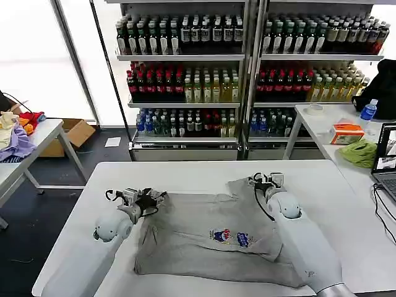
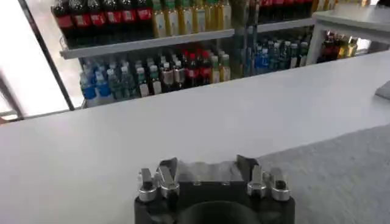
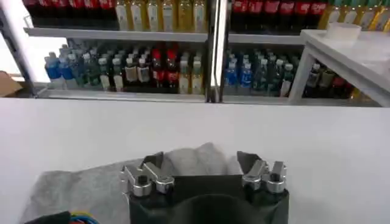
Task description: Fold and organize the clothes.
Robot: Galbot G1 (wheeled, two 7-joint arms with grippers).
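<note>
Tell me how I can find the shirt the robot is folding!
Find the big white table in front of the drink shelves. The light grey shirt lies on it, partly folded, between the left end effector and the right end effector. It is the only cloth there, and it has a small blue and red print on its front.

Head camera looks down from above onto the white rectangular table (image 1: 210,170), bottle-stocked metal shelves (image 1: 247,74) beyond. Both wrist cameras sit low and close over that tabletop, facing the same shelves.
</note>
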